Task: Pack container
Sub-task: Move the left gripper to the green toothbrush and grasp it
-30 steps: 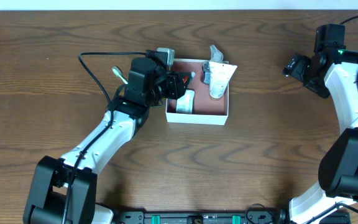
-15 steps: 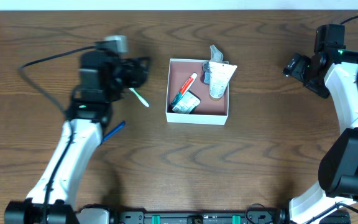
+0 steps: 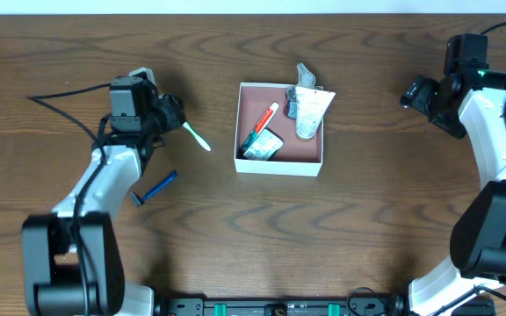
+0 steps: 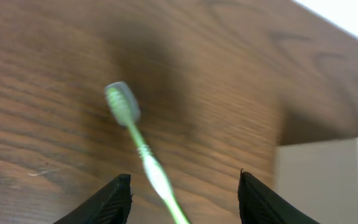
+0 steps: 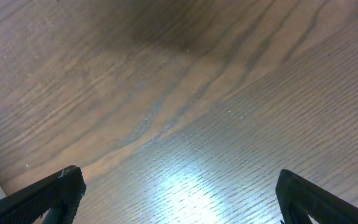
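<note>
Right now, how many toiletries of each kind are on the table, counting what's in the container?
Toothbrush: 1
Razor: 1
Tubes: 2
Packet: 1
Grey item, kind unclear: 1
Total: 6

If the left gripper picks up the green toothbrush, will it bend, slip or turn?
The green toothbrush looks thin and one-piece, so it is probably light and fairly stiff. Its narrow handle may pivot or slip in the left gripper. Lying flat on the table, it likely offers little height to grasp.
</note>
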{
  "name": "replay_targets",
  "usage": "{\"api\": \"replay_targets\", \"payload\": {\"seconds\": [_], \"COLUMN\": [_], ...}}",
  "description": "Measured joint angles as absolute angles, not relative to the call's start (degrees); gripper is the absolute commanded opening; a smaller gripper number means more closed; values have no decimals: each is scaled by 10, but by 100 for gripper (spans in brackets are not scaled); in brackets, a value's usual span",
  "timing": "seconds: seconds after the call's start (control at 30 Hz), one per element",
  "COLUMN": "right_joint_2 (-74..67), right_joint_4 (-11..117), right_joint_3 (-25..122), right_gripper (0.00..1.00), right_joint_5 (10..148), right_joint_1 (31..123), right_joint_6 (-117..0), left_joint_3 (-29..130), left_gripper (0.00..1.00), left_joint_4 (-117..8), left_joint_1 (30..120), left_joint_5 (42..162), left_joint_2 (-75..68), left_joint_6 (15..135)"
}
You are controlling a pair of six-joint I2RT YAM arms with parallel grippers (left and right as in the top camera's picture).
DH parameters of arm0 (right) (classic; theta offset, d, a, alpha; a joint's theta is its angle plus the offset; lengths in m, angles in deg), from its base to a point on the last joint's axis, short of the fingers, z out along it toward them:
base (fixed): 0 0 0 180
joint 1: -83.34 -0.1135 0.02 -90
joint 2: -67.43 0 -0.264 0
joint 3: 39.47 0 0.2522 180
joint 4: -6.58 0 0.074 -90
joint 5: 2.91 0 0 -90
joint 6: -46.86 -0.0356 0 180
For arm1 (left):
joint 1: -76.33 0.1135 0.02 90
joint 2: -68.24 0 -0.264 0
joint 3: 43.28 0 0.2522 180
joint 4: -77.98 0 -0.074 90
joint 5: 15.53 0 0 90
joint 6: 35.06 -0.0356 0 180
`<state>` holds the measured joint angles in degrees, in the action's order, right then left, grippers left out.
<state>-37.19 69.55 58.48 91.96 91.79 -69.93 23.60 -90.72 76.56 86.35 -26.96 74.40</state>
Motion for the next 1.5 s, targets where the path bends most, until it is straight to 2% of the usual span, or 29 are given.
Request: {"api": "replay_targets", "payload": {"seconds": [0.4,0.6,0.7,0.83,1.23,1.33,1.43,1.5], "right_joint_2": [-372,-372,-372,-372,-372,-372,-372,-372], "right_joint_4": [696,696,696,696,696,696,696,696], "right_joint_3": [585,585,585,585,585,585,585,585], "right_gripper": [99,99,99,99,99,99,99,99], "right_joint_5": [920,920,920,920,920,920,920,920], "right_joint_1": [918,918,918,918,918,918,918,918], "right_joint_6": [-699,-699,-699,-699,-699,-699,-699,-699], "left_joint_3": [236,236,236,236,237,237,237,237], "left_gripper": [56,56,55,46,46,38,24,18], "left_joint_4": [-1007,-1005,-1006,-1014,-1030,-1037,-1039,-1038], "left_joint_1": [706,695,695,695,695,695,695,695], "left_joint_5": [725,667,653,646,636,636,638,638], "left_joint_2": [-358,-389,-394,-395,-430,-432,-434,-434], "left_joint_6": [744,757,764,775,790,793,795,795]}}
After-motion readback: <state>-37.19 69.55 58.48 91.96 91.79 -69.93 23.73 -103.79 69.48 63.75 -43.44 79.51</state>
